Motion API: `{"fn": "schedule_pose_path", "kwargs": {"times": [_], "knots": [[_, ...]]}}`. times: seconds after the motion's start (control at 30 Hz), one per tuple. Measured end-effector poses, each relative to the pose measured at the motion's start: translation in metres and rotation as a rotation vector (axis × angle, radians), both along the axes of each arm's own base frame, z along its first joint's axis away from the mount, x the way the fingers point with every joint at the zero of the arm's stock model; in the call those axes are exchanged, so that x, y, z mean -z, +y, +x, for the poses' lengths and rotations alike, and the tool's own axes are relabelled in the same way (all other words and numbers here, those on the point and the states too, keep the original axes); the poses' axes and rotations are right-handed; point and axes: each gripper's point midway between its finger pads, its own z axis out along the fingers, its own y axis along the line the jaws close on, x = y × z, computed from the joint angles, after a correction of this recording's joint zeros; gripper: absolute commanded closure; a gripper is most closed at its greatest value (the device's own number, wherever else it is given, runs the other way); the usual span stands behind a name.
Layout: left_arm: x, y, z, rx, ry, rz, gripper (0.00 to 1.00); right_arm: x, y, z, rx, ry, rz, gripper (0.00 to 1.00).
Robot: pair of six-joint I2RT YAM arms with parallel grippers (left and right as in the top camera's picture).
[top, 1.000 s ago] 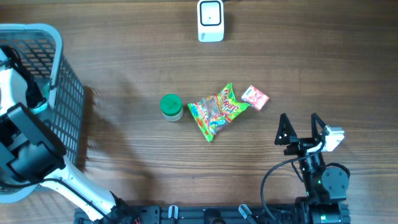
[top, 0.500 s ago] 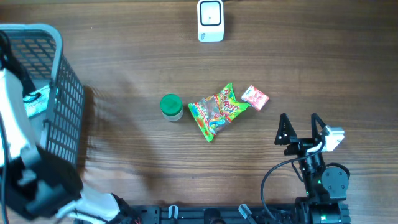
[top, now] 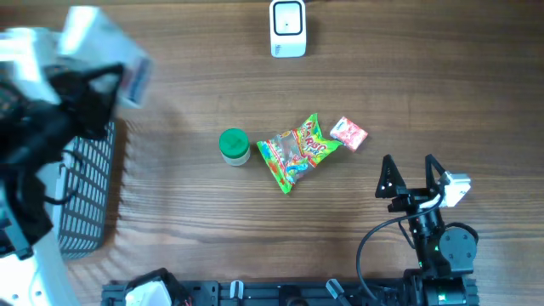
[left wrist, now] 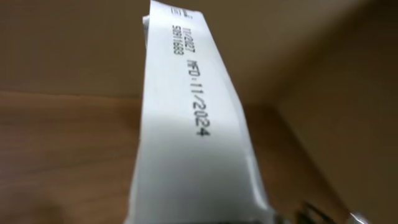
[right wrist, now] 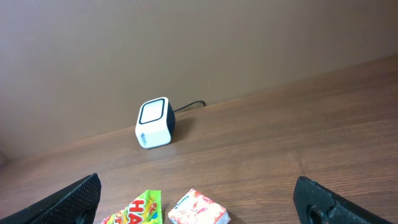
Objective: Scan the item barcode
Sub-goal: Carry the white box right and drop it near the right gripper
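Note:
My left gripper (top: 95,78) is raised above the basket at the far left and is shut on a white packet (top: 109,44). In the left wrist view the white packet (left wrist: 193,143) fills the middle, blurred and close, with printed date text along its edge. No barcode shows on it. The white scanner (top: 288,28) stands at the table's far edge, well to the right of the packet. My right gripper (top: 410,174) rests open at the near right, its jaws wide apart with nothing between them, facing the scanner (right wrist: 154,122).
A grey mesh basket (top: 85,195) stands at the left edge under the left arm. A green-lidded jar (top: 234,145), a green candy bag (top: 296,153) and a pink packet (top: 348,133) lie mid-table, in front of the right gripper.
The left arm has risen out of the basket with the white packet in its jaws and swung it up toward the far side. The right arm has not moved.

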Motion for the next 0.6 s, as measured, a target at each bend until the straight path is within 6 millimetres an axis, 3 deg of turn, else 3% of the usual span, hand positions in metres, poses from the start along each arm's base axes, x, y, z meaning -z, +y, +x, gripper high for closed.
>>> {"fn": "schedule_pose_path", "kwargs": {"times": [0.03, 0.1, 0.13, 0.2, 0.27, 0.3, 0.43, 0.5, 0.6], "knots": [[0.004, -0.036, -0.009, 0.152, 0.020, -0.026, 0.90, 0.000, 0.000, 0.000, 0.000, 0.000, 0.000, 0.00], [0.014, -0.078, -0.019, 0.344, 0.042, -0.030, 0.89, 0.000, 0.000, 0.000, 0.000, 0.000, 0.000, 0.00], [0.028, -0.112, -0.023, 0.494, 0.073, -0.036, 0.86, 0.000, 0.000, 0.000, 0.000, 0.000, 0.000, 0.00], [0.051, -0.142, -0.022, 0.619, 0.118, -0.026, 0.85, 0.000, 0.000, 0.000, 0.000, 0.000, 0.000, 0.00], [0.083, -0.179, -0.022, 0.749, 0.200, -0.017, 0.85, 0.000, 0.000, 0.000, 0.000, 0.000, 0.000, 0.00], [0.114, -0.206, -0.018, 0.822, 0.277, -0.001, 0.86, 0.000, 0.000, 0.000, 0.000, 0.000, 0.000, 0.00], [0.181, -0.263, -0.006, 0.947, 0.386, 0.047, 0.87, 0.000, 0.000, 0.000, 0.000, 0.000, 0.000, 0.01], [0.230, -0.296, -0.003, 1.002, 0.455, 0.090, 0.84, 0.000, 0.000, 0.000, 0.000, 0.000, 0.000, 0.00], [0.277, -0.319, 0.000, 1.038, 0.506, 0.126, 0.74, 0.000, 0.000, 0.000, 0.000, 0.000, 0.000, 0.00]]}}
